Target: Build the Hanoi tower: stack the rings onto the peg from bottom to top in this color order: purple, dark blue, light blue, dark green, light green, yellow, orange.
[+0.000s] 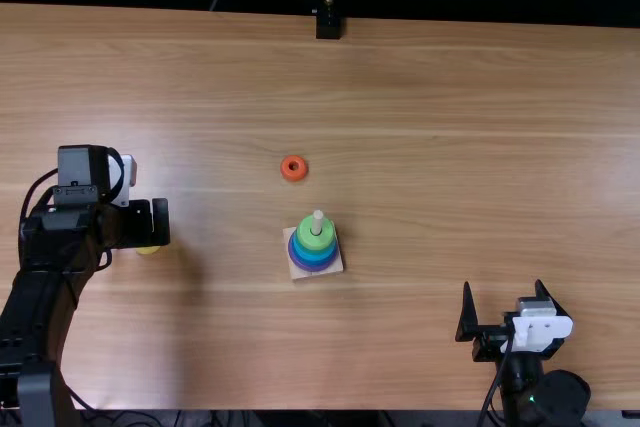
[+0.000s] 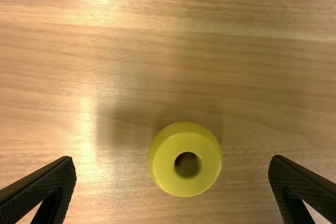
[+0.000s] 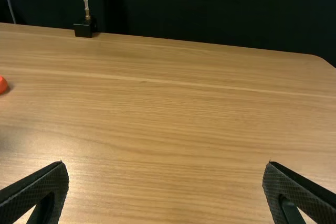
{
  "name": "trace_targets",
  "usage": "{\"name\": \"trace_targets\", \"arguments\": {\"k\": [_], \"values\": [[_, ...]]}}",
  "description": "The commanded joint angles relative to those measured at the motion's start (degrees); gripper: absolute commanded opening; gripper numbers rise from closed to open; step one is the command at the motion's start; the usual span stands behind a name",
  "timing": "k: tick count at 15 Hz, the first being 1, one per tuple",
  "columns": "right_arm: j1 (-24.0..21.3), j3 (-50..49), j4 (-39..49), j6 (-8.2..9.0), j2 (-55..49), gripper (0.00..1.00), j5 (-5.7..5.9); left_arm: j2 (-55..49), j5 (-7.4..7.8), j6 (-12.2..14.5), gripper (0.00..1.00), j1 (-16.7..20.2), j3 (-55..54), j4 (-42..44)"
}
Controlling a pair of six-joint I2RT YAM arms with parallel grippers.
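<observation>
In the top view my left gripper is over the left part of the table, above the yellow ring. The left wrist view has the yellow ring lying flat between the spread fingers of my left gripper, touching neither. Right of it, the peg rises from a square wooden base, holding purple, dark blue, light blue and green rings. An orange ring lies behind the base. My right gripper is open at the near right; its fingers stand apart around nothing in the right wrist view.
A black stand with a thin metal post is at the table's far edge, near the middle. The wooden table stretches between the arms. Cables run along the near left edge.
</observation>
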Motion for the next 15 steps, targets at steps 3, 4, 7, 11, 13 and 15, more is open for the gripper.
{"name": "trace_targets", "arguments": {"k": [3,4,7,11,13,15], "values": [[-0.72,-3.92,-3.04,-0.12,-0.73,1.00,0.14,2.96,1.38,0.26,1.00,-0.67,2.05,0.29],[-0.72,-3.92,-3.04,-0.23,-0.73,1.00,0.14,3.84,1.38,0.26,1.00,-0.67,1.96,0.29],[-0.72,-3.92,-3.04,-0.12,-0.73,1.00,0.14,5.68,1.49,0.26,1.00,-1.55,2.05,0.29],[-0.72,-3.92,-3.04,-0.23,-0.73,1.00,0.14,7.09,1.49,0.26,1.00,-1.55,1.26,0.29],[-0.72,-3.92,-3.04,-0.23,-0.73,1.00,0.14,7.18,1.49,0.26,1.00,-1.55,1.08,0.18],[-0.72,-3.92,-3.04,-0.12,-0.73,1.00,0.14,7.26,1.49,0.26,1.00,-1.55,1.00,0.18]]}}
